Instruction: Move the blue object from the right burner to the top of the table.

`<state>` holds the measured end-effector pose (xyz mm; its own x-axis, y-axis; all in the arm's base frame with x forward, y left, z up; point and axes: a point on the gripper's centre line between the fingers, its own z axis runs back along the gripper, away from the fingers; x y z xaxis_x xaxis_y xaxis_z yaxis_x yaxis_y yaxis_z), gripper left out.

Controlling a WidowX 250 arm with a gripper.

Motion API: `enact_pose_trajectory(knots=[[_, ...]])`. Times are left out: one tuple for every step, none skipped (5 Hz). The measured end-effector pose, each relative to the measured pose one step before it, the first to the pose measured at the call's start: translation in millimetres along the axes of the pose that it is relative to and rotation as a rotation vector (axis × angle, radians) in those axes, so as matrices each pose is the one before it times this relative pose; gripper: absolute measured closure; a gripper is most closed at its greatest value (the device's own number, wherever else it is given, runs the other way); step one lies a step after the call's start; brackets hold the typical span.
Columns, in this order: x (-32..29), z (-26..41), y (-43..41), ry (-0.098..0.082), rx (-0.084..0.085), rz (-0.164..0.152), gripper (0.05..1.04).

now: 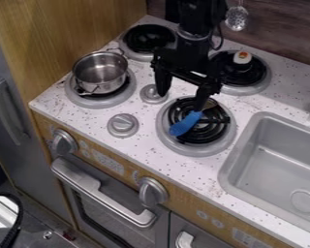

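Diagonally set, the blue object [185, 124] lies on the front right burner [199, 149]; its long axis runs from upper right to lower left, blue end toward the lower left. The gripper [181, 102] is above that burner, its jaws wide apart. The white surface [93, 114] is speckled, beside a wooden panel [80, 24]. Count: four burners, four knobs [122, 125], one metal pot [100, 72], one sink [226, 175].

Soft, fairly bright light falls on the counter [86, 114], with glints on the pot [100, 72] and oven handle [102, 194], dimmer floor [38, 223] lower left.
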<state>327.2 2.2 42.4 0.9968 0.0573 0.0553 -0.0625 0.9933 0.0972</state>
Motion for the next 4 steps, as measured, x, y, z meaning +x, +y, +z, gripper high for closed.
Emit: enact_pose_trajectory(knots=[[-3.64,-8.75,-0.54,0.0288,0.0029,-0.003,0.085],[3.96,-22.02,2.28,0.0372,-0.0002,0.0131,0.085],[11.38,-17.8,3.44,0.0237,-0.0246,0.0297,0.085],[6.28,-19.78,8.16,0.0357,-0.0282,0.0252,0.085]])
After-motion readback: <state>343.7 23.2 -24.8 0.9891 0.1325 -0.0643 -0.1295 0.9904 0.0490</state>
